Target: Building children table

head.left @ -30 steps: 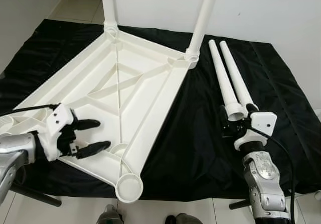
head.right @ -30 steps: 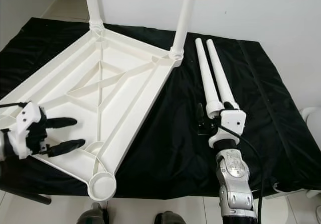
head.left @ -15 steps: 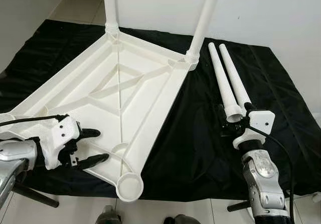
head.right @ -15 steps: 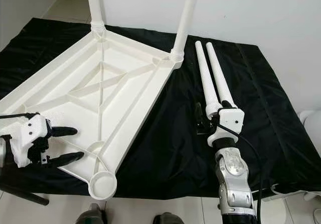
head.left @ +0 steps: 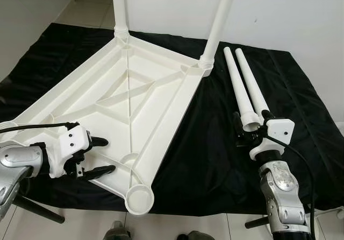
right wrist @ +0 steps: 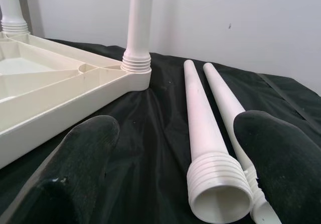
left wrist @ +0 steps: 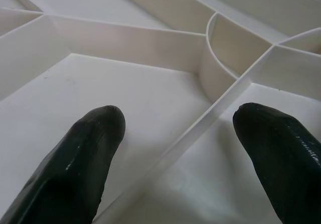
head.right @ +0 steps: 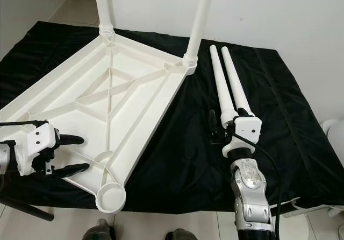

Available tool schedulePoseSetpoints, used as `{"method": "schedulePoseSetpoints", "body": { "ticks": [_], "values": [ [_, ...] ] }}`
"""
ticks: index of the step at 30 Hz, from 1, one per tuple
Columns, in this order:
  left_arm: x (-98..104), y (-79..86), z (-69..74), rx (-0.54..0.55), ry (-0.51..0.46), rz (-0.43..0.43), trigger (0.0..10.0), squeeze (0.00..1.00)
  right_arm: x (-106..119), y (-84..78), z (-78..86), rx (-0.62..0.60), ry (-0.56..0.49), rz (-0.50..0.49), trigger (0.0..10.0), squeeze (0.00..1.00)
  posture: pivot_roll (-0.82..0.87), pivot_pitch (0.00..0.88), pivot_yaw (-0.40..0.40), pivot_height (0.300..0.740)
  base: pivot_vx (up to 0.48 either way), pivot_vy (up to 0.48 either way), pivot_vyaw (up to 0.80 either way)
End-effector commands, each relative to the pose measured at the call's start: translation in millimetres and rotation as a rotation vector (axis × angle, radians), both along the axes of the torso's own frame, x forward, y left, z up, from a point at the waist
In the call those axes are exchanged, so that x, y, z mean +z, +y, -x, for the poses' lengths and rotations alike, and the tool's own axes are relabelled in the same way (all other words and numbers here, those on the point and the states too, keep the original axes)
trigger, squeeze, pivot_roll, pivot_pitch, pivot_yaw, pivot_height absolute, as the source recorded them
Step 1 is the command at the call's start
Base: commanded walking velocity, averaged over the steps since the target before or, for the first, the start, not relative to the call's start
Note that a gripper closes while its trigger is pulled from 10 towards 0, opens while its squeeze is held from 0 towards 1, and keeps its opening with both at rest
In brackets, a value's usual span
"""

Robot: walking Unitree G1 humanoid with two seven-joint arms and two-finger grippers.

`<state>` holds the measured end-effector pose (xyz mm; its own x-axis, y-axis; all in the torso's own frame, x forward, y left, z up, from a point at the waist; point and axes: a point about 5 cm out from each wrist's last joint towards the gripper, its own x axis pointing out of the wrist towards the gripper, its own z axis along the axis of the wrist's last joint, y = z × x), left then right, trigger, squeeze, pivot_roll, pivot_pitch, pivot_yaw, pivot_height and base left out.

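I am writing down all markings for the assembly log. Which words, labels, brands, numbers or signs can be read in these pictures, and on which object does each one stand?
None: no readable text in any view.
Upturned white tabletop: plain ribs, no lettering.
Two loose white legs: no marks.
Black cloth: plain.
Left gripper and right gripper: no labels visible.

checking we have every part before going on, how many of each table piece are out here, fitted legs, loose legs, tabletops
Legs screwed into the tabletop, standing up: 2, far left corner and far right corner.
Loose legs lying side by side on the black cloth: 2, left one and right one.
Upturned white tabletop: 1.
Total: 5 pieces.
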<state>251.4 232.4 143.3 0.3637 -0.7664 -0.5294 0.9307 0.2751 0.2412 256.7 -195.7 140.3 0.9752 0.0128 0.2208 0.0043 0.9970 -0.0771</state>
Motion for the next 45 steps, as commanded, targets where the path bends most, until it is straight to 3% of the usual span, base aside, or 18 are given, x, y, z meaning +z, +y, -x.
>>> {"method": "schedulePoseSetpoints", "body": {
  "ticks": [1, 3, 11, 13, 14, 15, 17, 31, 37, 38, 39, 40, 45],
  "values": [
    [-14.2, 2.3, 3.4, 0.008, 0.059, -0.037, 10.0, 0.00, -2.0, -1.2, 1.2, -0.008, 0.002, -0.004, 10.0, 0.00, 0.10, 0.053, -0.083, 0.740, 0.000, 0.000, 0.00],
    [-14.0, 2.1, -6.3, 0.002, 0.043, -0.094, 10.0, 0.00, -0.9, -0.2, -0.9, -0.007, -0.001, -0.002, 10.0, 0.00, 0.10, 0.057, -0.074, 0.740, 0.000, 0.000, 0.00],
    [-8.6, -1.0, -16.7, -0.030, 0.016, -0.134, 10.0, 0.00, 1.1, -3.2, -0.8, -0.014, -0.006, 0.001, 10.0, 0.00, 0.09, 0.065, -0.066, 0.740, 0.000, 0.000, 0.00],
    [-4.8, -3.3, -19.6, -0.049, 0.018, -0.128, 5.4, 0.00, 1.2, -4.5, -0.1, -0.018, -0.007, 0.004, 10.0, 0.00, 0.09, 0.070, -0.059, 0.740, 0.000, 0.000, 0.00],
    [-3.9, -3.7, -20.3, -0.058, 0.021, -0.126, 4.2, 0.00, 1.4, -4.9, 0.1, -0.020, -0.007, 0.004, 10.0, 0.00, 0.09, 0.071, -0.056, 0.740, 0.000, 0.000, 0.00],
    [-3.9, -3.7, -20.3, -0.058, 0.021, -0.126, 4.2, 0.00, 1.4, -4.9, 0.1, -0.020, -0.007, 0.004, 10.0, 0.00, 0.09, 0.071, -0.056, 0.740, 0.000, 0.000, 0.00],
    [-3.6, -2.5, -23.0, -0.060, 0.027, -0.129, 0.0, 0.00, 1.5, -5.8, 0.8, -0.027, -0.008, 0.004, 10.0, 0.00, 0.08, 0.077, -0.046, 0.740, 0.000, 0.000, 0.00],
    [-6.9, -5.2, -20.2, -0.068, 0.039, -0.104, 0.0, 0.00, -0.5, -6.2, 3.2, -0.041, -0.004, -0.003, 10.0, 0.00, 0.08, 0.084, -0.047, 0.740, 0.000, 0.000, 0.00],
    [-10.2, -22.1, -18.2, -0.081, -0.005, -0.027, 0.0, 0.00, -0.3, -4.9, 1.9, -0.032, -0.002, -0.003, 10.0, 0.00, 0.08, 0.088, -0.058, 0.740, 0.000, 0.000, 0.00],
    [-10.5, -28.8, -19.7, -0.079, -0.033, -0.005, 4.5, 0.00, -0.3, -4.5, 1.6, -0.030, -0.002, -0.003, 10.0, 0.00, 0.08, 0.089, -0.061, 0.740, 0.000, 0.000, 0.00],
    [-10.5, -28.8, -19.7, -0.079, -0.033, -0.005, 4.5, 0.00, -0.3, -4.5, 1.6, -0.030, -0.002, -0.003, 10.0, 0.00, 0.08, 0.089, -0.061, 0.740, 0.000, 0.000, 0.00],
    [-9.0, -44.9, -22.7, -0.077, -0.095, 0.051, 10.0, 0.00, -0.3, -4.0, 1.0, -0.029, -0.001, -0.005, 10.0, 0.00, 0.08, 0.089, -0.062, 0.740, 0.000, 0.000, 0.00],
    [-6.2, -59.9, -25.0, -0.076, -0.125, 0.108, 10.0, 0.06, -0.1, -3.2, 0.4, -0.027, -0.002, -0.005, 10.0, 0.00, 0.08, 0.089, -0.062, 0.740, 0.000, 0.000, 0.00]
  ]
}}
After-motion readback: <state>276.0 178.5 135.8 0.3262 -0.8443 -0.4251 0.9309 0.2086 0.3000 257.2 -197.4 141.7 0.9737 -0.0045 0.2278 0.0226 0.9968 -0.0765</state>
